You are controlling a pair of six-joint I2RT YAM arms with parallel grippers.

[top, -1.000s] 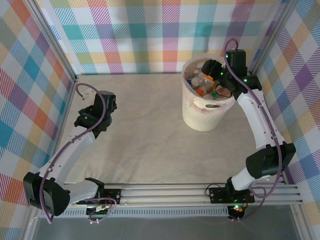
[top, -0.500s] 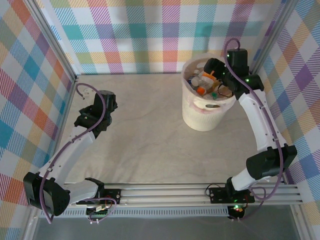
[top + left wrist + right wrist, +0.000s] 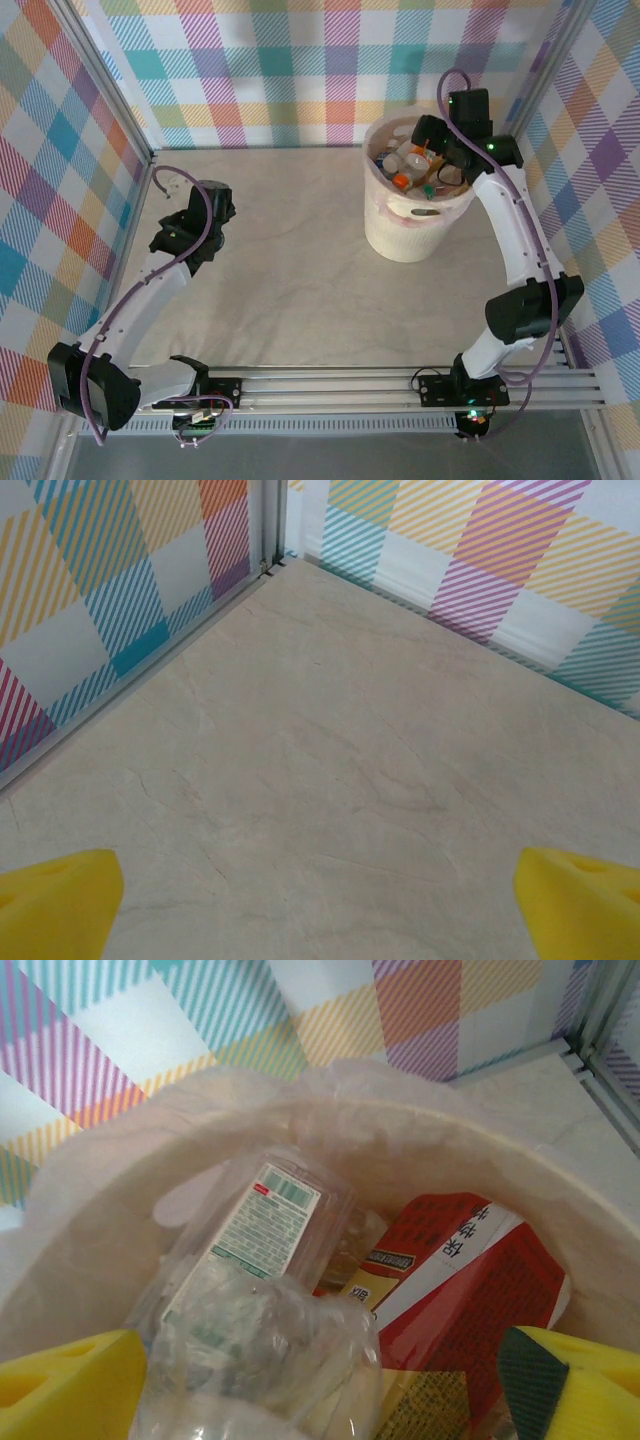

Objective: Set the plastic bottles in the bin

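The bin point(image 3: 405, 235) is cream-pink and translucent, its liner point(image 3: 330, 1090) milky white. Inside the bin, clear plastic bottles point(image 3: 250, 1360) show red, orange and green (one label point(image 3: 265, 1222) white with green print). Behind the bin the walls point(image 3: 300, 70) are pastel plaid; under it the table point(image 3: 290, 290) is veined beige

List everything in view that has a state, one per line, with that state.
bin: upright on the table, holding bottles.
plastic bottles: crushed, piled inside the bin.
left gripper: open, holding nothing, over the table.
right gripper: open, above the bottles in the bin's mouth.
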